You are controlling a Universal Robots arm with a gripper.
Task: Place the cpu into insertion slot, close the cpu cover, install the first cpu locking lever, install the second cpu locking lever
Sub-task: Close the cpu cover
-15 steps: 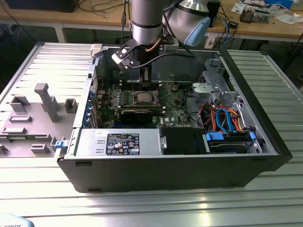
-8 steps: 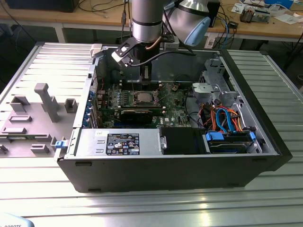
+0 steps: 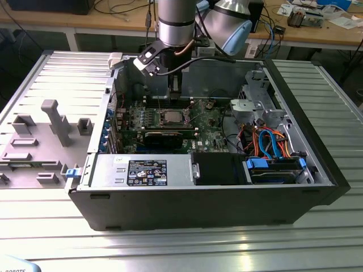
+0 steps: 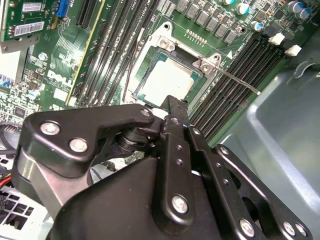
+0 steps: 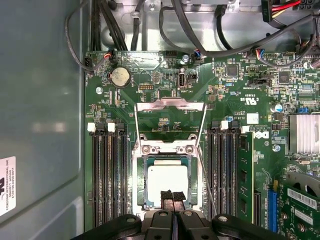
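Note:
The cpu (image 5: 165,181), a square chip with a pale silver top, lies in the insertion slot (image 5: 140,186) on the green board; it also shows in the second wrist view (image 4: 167,80) and the exterior view (image 3: 170,118). The cpu cover (image 5: 170,105) is swung open away from the slot, its window showing green board behind it. Thin wire levers (image 5: 206,125) run beside the cover, and one lever (image 4: 235,80) sticks out sideways. My gripper (image 5: 172,197) hovers over the chip's edge with its two black pads pressed together and nothing between them.
Black memory slots (image 5: 107,175) flank the socket on both sides. A long green card (image 4: 30,20) and a heatsink (image 5: 305,132) sit farther off. The grey case wall (image 5: 40,110) is close beside the board. Drive cables (image 3: 272,141) fill the exterior view's right.

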